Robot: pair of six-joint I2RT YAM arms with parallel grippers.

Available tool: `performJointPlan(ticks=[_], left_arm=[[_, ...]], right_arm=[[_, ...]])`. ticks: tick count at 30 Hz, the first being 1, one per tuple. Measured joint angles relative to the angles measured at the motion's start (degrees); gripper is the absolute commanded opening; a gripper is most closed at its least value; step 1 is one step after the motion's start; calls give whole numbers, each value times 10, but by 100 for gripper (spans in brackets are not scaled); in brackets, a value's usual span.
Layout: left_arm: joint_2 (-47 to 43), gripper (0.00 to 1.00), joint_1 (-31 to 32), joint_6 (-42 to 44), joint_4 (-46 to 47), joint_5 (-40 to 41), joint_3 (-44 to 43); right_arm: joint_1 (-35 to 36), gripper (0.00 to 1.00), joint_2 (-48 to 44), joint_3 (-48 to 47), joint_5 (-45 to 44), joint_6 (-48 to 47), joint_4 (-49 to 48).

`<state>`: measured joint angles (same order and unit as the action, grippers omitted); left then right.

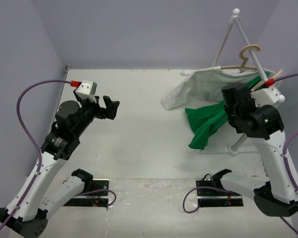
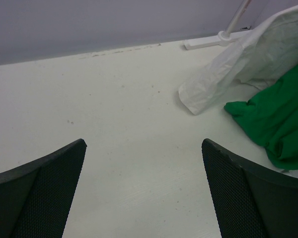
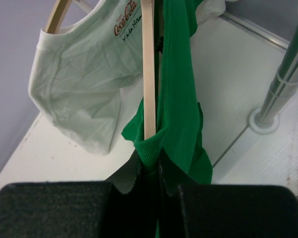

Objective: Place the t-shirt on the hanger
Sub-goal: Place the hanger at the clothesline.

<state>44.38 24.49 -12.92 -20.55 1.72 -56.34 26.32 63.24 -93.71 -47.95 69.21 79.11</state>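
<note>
Green cloth t-shirt point(image 3: 179, 99) clamped in my right gripper point(image 3: 159, 171) at tan wooden hanger point(image 3: 148, 74) arm; left gripper point(image 2: 143, 145) agape. Threading, I judge; next, spread collar.

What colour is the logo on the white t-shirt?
The logo on the white t-shirt is red, clearest in the right wrist view.

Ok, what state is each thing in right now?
green t-shirt: hanging bunched, collar pinched by right gripper.
hanger: one arm tucked into the green collar.
white t-shirt: draped on another hanger, bottom resting on table.
left gripper: open, empty.
right gripper: shut on green t-shirt.
</note>
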Motion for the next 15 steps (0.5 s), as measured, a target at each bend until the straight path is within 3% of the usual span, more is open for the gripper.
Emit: performJointPlan(ticks=[8,15], left_arm=[[0,100,0,1,6,-10,5],[1,100,0,1,7,-11,9]], right_arm=[[-14,0,-2,78,-10,-23,-6],[-18,0,-8,172,-39,36,-18]])
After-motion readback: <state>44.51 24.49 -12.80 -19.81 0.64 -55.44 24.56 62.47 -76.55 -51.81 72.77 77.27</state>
